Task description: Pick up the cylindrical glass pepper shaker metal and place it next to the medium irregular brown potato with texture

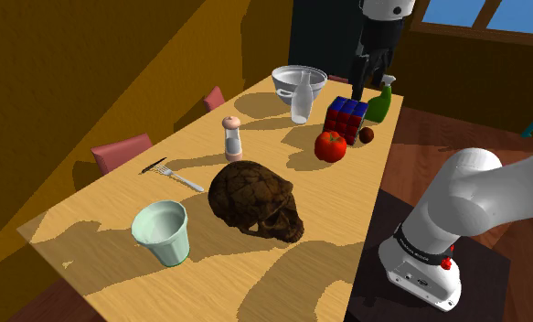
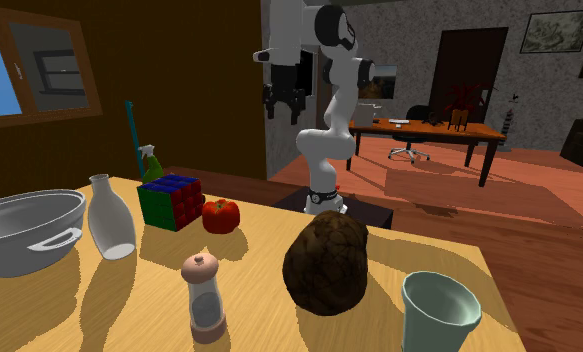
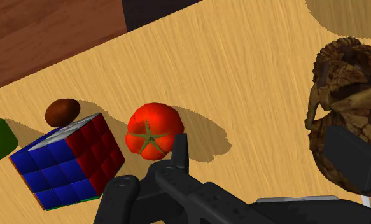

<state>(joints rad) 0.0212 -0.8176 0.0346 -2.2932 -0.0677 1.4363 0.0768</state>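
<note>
The pepper shaker (image 1: 232, 137) (image 2: 204, 298) has a clear body and a pinkish cap, and stands upright mid-table. A small smooth brown potato (image 1: 367, 135) (image 3: 62, 111) lies beside the colour cube (image 1: 346, 117) (image 3: 69, 159). A large brown textured skull-like lump (image 1: 255, 201) (image 2: 326, 262) (image 3: 343, 108) sits nearer the stand. My gripper (image 1: 369, 80) (image 2: 284, 102) (image 3: 263, 143) hangs open and empty high above the table's far end, over the tomato (image 1: 330, 145) (image 3: 153, 130) and well away from the shaker.
A white two-handled bowl (image 1: 299, 80) (image 2: 24, 230) and a white bottle (image 1: 301, 99) (image 2: 112, 218) stand at the far end, with a green spray bottle (image 1: 379, 103) (image 2: 151, 162) by the cube. A pale green cup (image 1: 162, 232) (image 2: 437, 312) and a fork (image 1: 180, 177) lie nearer. Red chairs (image 1: 122, 151) flank the table.
</note>
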